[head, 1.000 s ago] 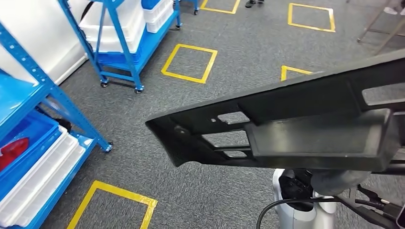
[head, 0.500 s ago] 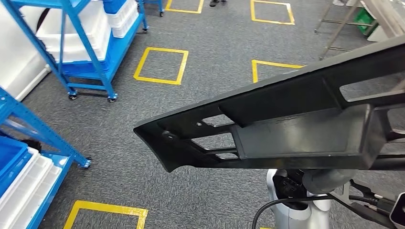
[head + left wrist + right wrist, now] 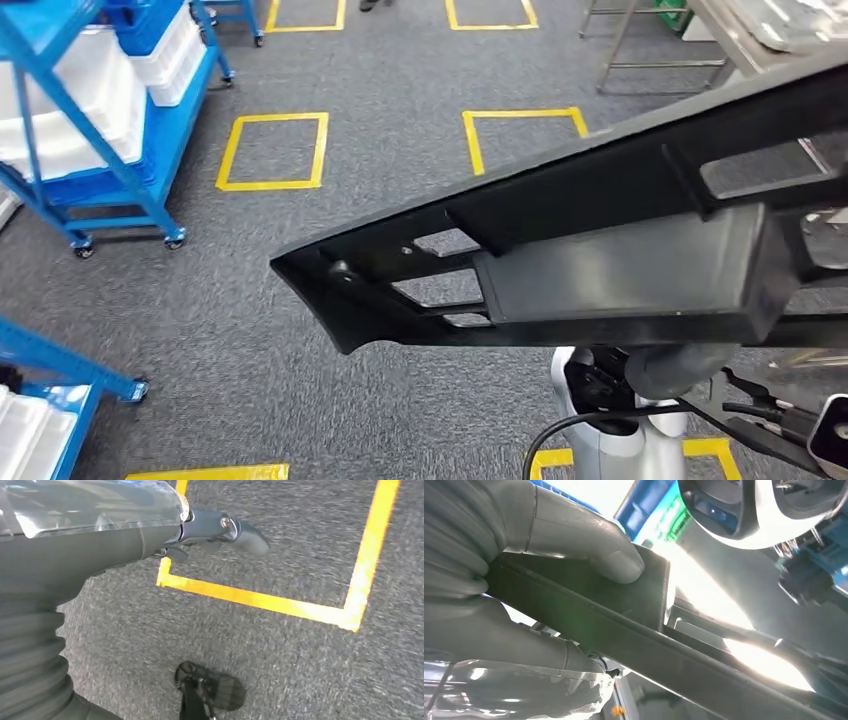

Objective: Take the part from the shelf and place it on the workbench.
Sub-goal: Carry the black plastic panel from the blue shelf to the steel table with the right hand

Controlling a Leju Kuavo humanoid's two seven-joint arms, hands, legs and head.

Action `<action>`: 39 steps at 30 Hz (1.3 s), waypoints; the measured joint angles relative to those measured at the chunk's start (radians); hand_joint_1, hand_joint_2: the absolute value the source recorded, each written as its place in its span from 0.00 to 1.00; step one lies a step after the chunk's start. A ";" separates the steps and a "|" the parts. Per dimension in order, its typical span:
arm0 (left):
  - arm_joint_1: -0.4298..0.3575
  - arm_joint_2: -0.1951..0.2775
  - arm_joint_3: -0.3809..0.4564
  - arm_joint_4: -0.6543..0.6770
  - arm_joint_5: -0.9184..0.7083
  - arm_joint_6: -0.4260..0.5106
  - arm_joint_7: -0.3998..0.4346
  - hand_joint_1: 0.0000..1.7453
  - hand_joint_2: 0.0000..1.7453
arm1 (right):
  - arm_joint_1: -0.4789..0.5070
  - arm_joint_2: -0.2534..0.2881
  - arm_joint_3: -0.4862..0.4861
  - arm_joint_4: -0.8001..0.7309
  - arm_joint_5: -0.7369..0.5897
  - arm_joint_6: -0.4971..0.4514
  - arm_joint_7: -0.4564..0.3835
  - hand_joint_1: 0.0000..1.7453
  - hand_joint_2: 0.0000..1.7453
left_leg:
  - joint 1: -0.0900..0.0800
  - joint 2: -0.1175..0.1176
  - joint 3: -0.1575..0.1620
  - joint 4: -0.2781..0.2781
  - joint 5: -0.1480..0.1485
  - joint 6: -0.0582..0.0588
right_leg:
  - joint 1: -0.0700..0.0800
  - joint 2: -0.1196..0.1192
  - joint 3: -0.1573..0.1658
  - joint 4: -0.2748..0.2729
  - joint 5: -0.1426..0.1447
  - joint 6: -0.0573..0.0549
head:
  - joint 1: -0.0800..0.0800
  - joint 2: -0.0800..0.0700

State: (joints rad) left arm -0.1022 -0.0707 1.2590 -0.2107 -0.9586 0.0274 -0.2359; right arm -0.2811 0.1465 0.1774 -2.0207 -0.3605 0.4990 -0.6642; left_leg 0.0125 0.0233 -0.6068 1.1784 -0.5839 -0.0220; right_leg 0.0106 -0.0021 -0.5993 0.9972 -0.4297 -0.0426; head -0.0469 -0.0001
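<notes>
One long black part [image 3: 600, 250] spans the head view, carried high across the robot's front, over open floor as the robot turns away from the blue shelf racks [image 3: 90, 120]. The right robot hand [image 3: 524, 555] grips it, thumb pressed over a raised box section. The left robot hand [image 3: 220, 530] hangs over the carpet holding nothing; its fingers seem loosely curled, though blur hinders judging. Grey floor with yellow squares [image 3: 275, 150] lies open ahead; the table [image 3: 760, 20] edge shows far right, so the part's free tip needs swinging room.
</notes>
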 joint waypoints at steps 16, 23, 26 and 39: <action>0.005 -0.002 0.002 0.000 -0.008 0.026 0.004 0.00 1.00 | 0.022 -0.008 0.021 0.015 -0.018 -0.082 -0.014 1.00 1.00 | 0.006 -0.008 0.047 -0.172 0.123 0.036 | -0.012 0.020 -0.121 0.246 -0.121 0.059 | 0.000 0.000; 0.006 -0.001 0.002 0.000 -0.010 0.025 0.011 0.00 1.00 | 0.031 -0.008 0.022 0.016 -0.008 -0.100 -0.004 1.00 1.00 | -0.001 0.070 0.071 -0.171 0.099 0.020 | 0.001 -0.064 -0.024 0.042 -0.009 0.039 | 0.000 0.000; 0.003 -0.002 0.002 0.000 -0.010 0.022 0.012 0.00 1.00 | 0.032 -0.009 0.023 0.016 0.000 -0.100 -0.002 1.00 1.00 | -0.002 0.097 0.079 -0.174 0.089 0.004 | 0.007 -0.044 -0.017 0.020 -0.010 0.023 | 0.000 0.000; 0.008 -0.006 0.002 0.000 -0.010 0.018 0.012 0.00 1.00 | 0.028 -0.009 0.042 0.014 0.027 -0.108 0.003 1.00 1.00 | 0.008 -0.094 0.032 -0.149 0.117 0.003 | -0.004 0.124 -0.002 0.030 -0.022 0.018 | 0.000 0.000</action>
State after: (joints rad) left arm -0.0938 -0.0771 1.2606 -0.2105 -0.9682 0.0450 -0.2242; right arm -0.2535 0.1372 0.2191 -2.0069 -0.3337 0.3906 -0.6609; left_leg 0.0210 -0.0709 -0.5745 1.0291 -0.4670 -0.0187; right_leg 0.0069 0.1217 -0.6013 1.0269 -0.4517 -0.0244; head -0.0468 0.0000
